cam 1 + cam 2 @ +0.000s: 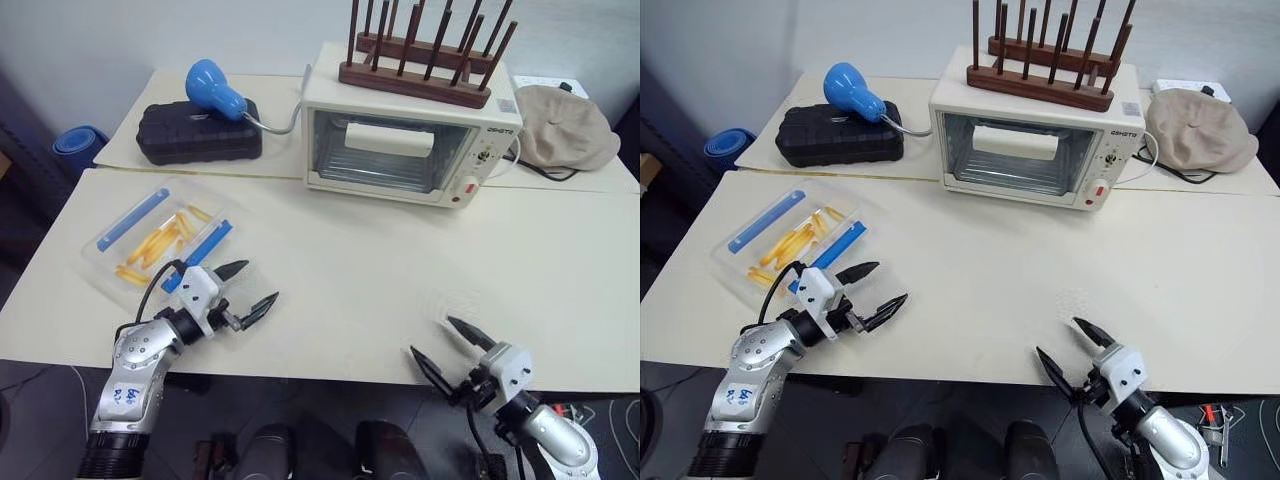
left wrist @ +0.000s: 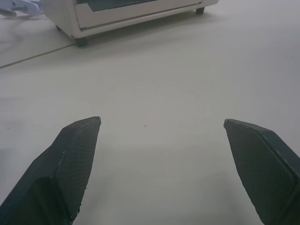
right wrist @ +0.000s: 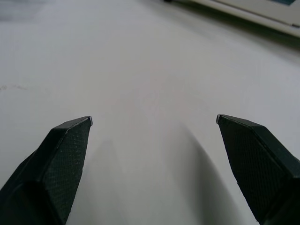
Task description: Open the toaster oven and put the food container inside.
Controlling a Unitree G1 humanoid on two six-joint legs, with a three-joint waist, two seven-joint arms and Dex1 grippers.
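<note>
Both my grippers stand wide open and empty above the table (image 1: 400, 270): left gripper (image 1: 249, 290) near the front-left corner, just beside the food container (image 1: 160, 238); right gripper (image 1: 448, 343) at the front edge. Toaster oven (image 1: 400, 135), door closed, sits at the rear edge.

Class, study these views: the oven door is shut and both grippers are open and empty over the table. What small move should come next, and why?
Probably reach the right gripper forward to the white bar handle of the toaster oven. Its door is shut, so the food container, lying beside the open left gripper, cannot go in yet.
</note>
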